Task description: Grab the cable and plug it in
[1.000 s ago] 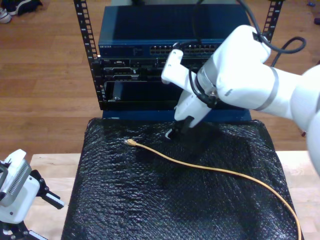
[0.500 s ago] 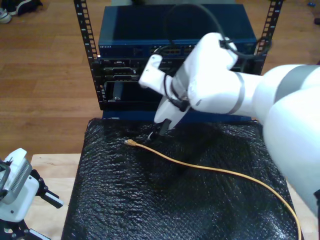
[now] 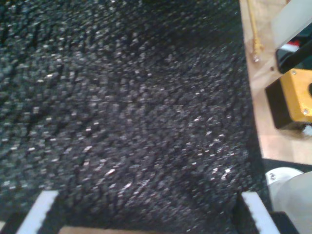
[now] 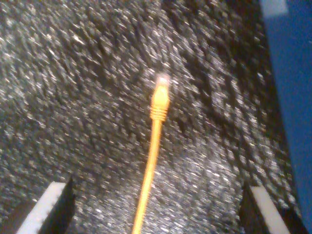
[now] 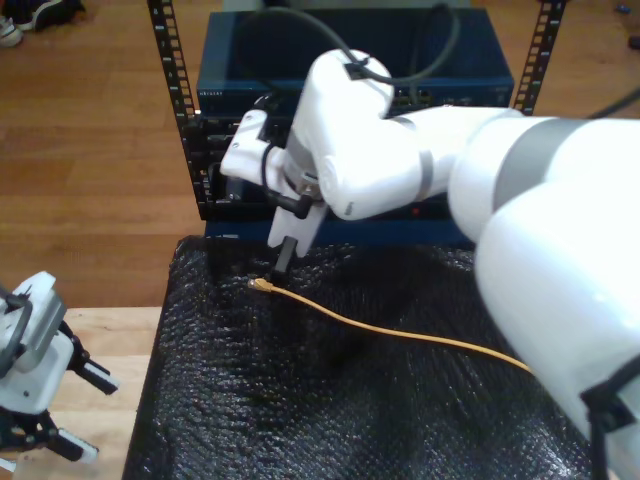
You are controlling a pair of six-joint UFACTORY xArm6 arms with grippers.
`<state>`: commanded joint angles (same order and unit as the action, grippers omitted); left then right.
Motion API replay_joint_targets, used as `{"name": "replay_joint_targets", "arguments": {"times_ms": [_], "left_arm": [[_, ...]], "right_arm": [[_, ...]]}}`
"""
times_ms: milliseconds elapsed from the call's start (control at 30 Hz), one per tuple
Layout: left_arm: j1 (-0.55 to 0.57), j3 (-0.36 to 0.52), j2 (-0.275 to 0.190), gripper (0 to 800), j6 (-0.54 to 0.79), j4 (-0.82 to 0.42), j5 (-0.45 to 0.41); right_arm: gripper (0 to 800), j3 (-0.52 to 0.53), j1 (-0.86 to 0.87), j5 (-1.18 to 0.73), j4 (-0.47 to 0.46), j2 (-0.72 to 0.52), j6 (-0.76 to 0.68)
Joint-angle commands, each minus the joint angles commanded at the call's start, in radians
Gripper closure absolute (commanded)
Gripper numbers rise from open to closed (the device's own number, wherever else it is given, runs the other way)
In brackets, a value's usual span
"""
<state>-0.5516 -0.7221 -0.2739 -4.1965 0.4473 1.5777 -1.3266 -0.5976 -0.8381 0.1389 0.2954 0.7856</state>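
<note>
My second claw (image 5: 281,268) has swung across to hang spread just above the cable (image 5: 380,331)'s plug end, ready to grasp; my first claw (image 3: 146,219) waits open.

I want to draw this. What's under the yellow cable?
The cable lies on a bumpy black mat, plug end included. The mat hides whatever is beneath it; pale wood peeks out at the exterior view's left. My second gripper hovers over the plug, fingers apart.

White rounded arm (image 5: 420,180), grey band, black cables.
</note>
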Motion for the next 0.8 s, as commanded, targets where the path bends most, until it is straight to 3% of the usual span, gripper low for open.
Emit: {"name": "replay_joint_targets", "arguments": {"times_ms": [233,800], "left_arm": [[-0.002,0.008,0.002,0,-0.005,0.0,-0.029],[-0.002,0.008,0.002,0,-0.006,0.0,-0.029]], "right_arm": [[11,-0.018,-0.017,-0.015,-0.044,0.048,-0.069],[45,-0.173,-0.028,-0.069,-0.071,0.19,-0.094]]}}
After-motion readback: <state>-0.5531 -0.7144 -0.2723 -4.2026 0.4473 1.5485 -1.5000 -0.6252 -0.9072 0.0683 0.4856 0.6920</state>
